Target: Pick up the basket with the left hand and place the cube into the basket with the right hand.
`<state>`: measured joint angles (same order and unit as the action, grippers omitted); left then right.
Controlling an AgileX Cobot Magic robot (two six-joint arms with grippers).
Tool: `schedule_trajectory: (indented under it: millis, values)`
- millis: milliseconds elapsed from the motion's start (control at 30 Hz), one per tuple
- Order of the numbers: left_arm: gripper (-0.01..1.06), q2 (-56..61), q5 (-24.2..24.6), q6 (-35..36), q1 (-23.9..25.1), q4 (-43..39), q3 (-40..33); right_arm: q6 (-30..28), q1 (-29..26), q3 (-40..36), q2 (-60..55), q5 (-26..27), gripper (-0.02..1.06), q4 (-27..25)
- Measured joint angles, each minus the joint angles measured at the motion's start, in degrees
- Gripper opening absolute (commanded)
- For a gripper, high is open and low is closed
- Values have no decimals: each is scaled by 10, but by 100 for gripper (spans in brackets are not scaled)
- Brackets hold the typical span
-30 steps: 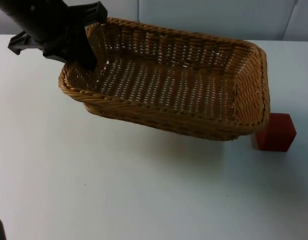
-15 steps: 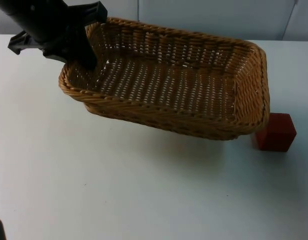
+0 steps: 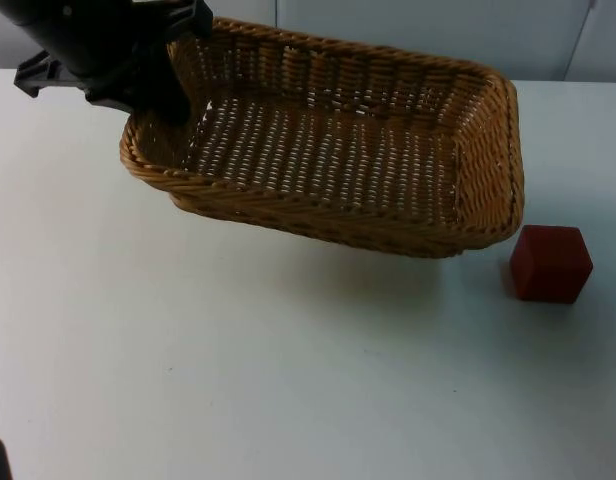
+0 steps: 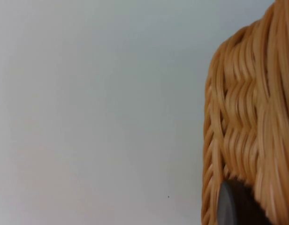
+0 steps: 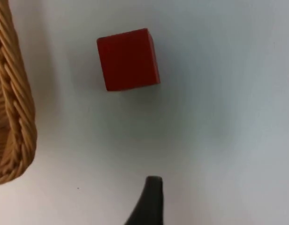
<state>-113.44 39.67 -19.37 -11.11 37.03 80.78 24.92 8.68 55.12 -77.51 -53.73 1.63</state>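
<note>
Closest to the camera it's just bare white worktop (image 3: 238,380). Further back on the right sits the red cube (image 3: 551,263), resting flat on the worktop, just beside the wicker basket (image 3: 338,160) but apart from it. The right hand (image 5: 151,187) hovers above the worktop near the cube; can't tell if it's open or closed. At the far left the left hand (image 3: 173,95) is clamped on the basket's short-end rim, holding it tilted.

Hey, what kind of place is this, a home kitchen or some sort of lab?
Most likely a robot test bench in a lab: a bare white table ending at a grey partition wall, with just a wicker basket gripped by the left gripper and a red cube.
</note>
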Motion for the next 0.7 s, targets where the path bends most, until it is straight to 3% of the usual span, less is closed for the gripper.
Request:
schedule_trajectory:
  millis: [133, 467, 700]
  values:
    - [0, 0, -23, 0, 0, 0, 0, 3, 0, 0, 0, -2, 78, -16]
    - [0, 0, -27, 0, 0, 0, 0, 5, 0, 0, 0, 36, 78, -66]
    - [0, 0, -27, 0, 0, 0, 0, 6, 0, 0, -1, 47, 73, -74]
